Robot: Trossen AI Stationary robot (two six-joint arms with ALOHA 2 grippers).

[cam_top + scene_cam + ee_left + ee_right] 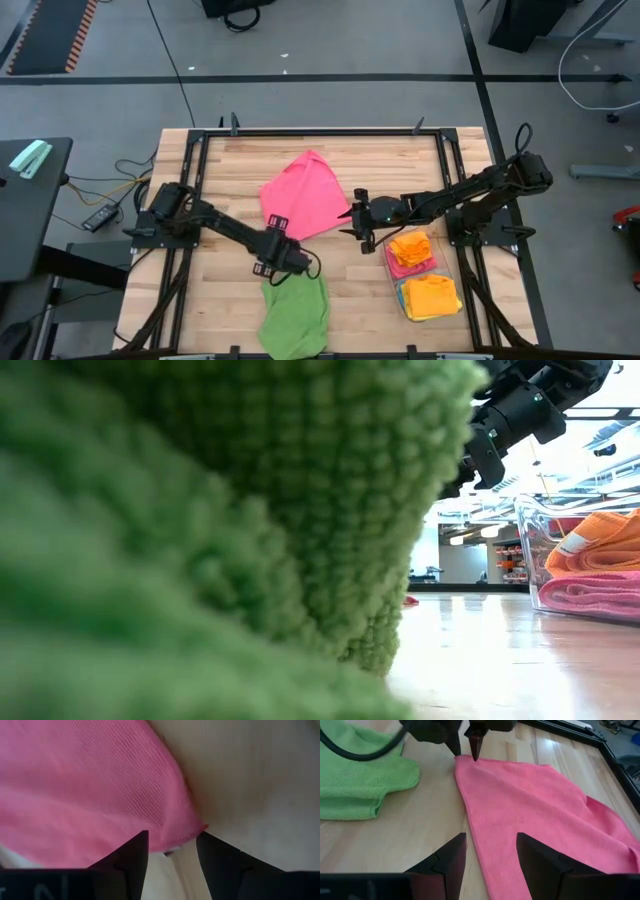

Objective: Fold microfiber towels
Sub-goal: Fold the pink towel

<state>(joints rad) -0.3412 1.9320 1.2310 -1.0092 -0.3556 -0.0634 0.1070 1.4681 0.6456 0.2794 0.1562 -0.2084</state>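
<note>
Two grippers flank the flat pink microfiber towel (304, 194) on the wooden table (220, 180). We see the left gripper (172, 851) open at its near corner, the right gripper (491, 851) open over its opposite edge. A crumpled green towel (295, 315) lies nearby; folded orange towels (432, 296) fill a clear plastic bin (530, 550).

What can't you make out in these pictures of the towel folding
- Low view: the green towel sits against the lens and hides most of the table, including the pink towel and left gripper.
- Left wrist view: only one pink corner shows; the rest is cut off by the edges.
- High view: how many folded towels sit in the clear bin is too small to count.
- Right gripper: open, but not yet touching cloth.
</note>
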